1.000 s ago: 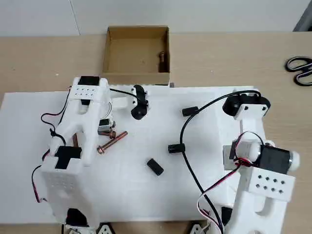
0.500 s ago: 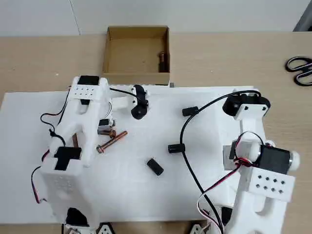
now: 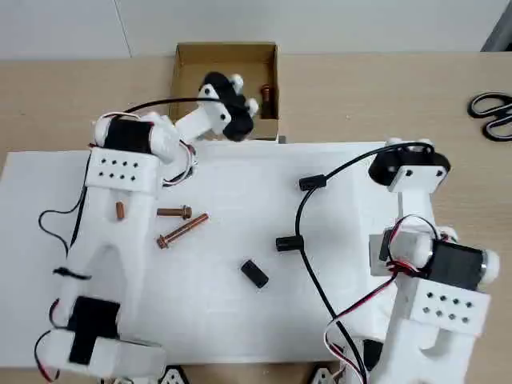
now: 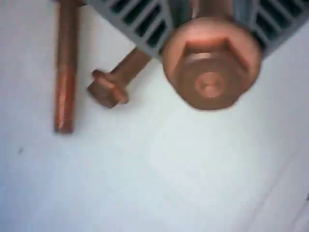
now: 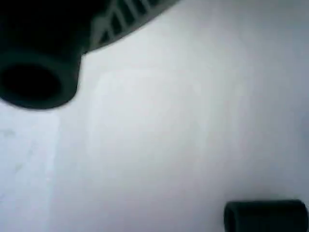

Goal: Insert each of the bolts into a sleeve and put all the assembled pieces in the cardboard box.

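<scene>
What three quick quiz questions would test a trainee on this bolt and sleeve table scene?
1. True or false: the brown cardboard box is empty.
2. In the left wrist view, what does the left gripper hold? A) a copper hex-head bolt; B) a black sleeve; C) nothing.
3. In the high view, how many black cylindrical sleeves lie loose on the white sheet?

Key: 1 false, a copper-coloured piece lies against its wall. 2 A. 3 three.
</scene>
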Controlling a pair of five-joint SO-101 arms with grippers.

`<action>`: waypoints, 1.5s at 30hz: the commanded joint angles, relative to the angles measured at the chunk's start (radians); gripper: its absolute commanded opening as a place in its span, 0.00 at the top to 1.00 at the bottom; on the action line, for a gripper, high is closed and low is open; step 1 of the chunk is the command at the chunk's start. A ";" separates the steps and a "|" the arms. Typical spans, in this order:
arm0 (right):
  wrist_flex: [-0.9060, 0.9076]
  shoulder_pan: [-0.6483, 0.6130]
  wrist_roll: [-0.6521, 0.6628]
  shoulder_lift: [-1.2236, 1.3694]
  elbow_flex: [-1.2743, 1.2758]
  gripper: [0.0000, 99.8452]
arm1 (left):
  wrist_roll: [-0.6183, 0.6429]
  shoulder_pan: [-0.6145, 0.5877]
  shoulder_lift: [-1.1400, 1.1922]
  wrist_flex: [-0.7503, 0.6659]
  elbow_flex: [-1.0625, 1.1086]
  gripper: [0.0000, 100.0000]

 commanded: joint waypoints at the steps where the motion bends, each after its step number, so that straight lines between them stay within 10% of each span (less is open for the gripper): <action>1: 0.005 0.004 -0.009 -0.022 -0.098 1.00 | 0.288 0.029 -0.144 0.017 -0.016 0.99; 18: -0.030 -0.519 -0.279 -0.524 0.072 1.00 | 0.829 0.169 -0.701 0.129 0.266 0.99; 32: -0.335 -0.816 -0.342 -0.630 0.387 1.00 | 1.036 0.181 -1.745 -0.400 1.135 0.99; 45: -0.503 -1.018 -0.338 -0.639 0.585 1.00 | 1.287 0.264 -1.669 -0.382 1.106 0.99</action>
